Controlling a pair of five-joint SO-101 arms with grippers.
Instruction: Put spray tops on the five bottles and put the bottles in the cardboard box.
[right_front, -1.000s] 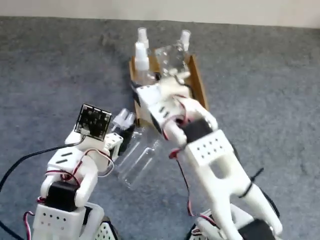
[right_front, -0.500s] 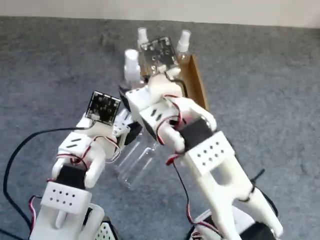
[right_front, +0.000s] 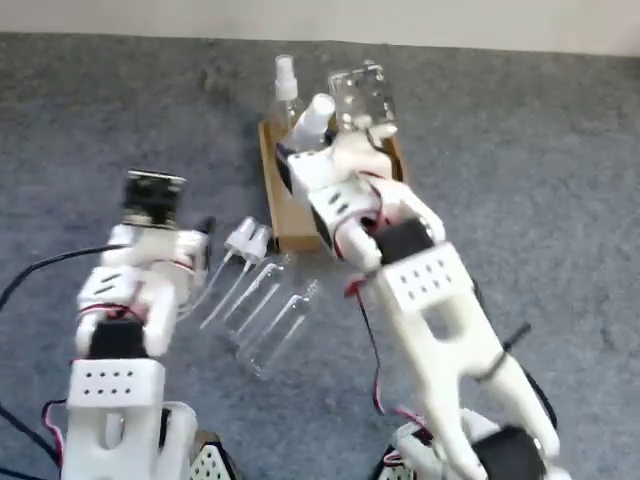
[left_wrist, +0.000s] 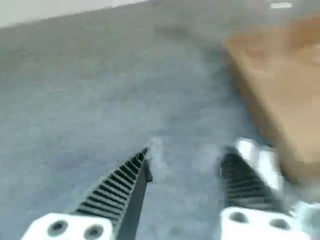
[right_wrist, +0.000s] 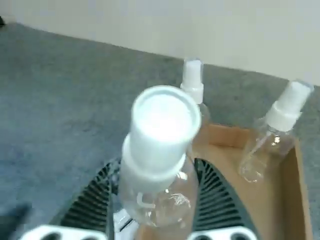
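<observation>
Gripping: the right claw (right_wrist: 157, 172) is clenched on a capped spray bottle (right_wrist: 162, 150). Its fingers sit either side of the clear body just under the white top, and the bottle tilts above the cardboard box (right_wrist: 285, 205).
Left claw: the left claw (left_wrist: 187, 155) is released with nothing between its fingers, and it hangs low over the grey worktop (left_wrist: 100, 75). A loose spray top (left_wrist: 255, 155) lies just beside one finger, with the box wall beyond it.
In the box: an upright bottle (right_wrist: 193, 82) and a leaning bottle (right_wrist: 280, 120), both capped, stand beyond the right claw at the far end.
Waiting: two bare bottles (right_front: 275, 320) lie on the worktop between the arms. Their spray tops (right_front: 250, 240) are just beside them, nearer the left claw than the right.
Handling: the bottles look empty, light and thin-walled. They are likely slick and easy to squash or twist, so mid-body with modest squeeze seems the best hold. With the top on they probably tip easily when set down. The tops' thin tubes look bendy, so the white collar is the safer place to grasp.
Hard to make out: the box floor under the held bottle is hidden by claw and arm. The lying bottles' outlines merge, and the top by the left claw is indistinct.
</observation>
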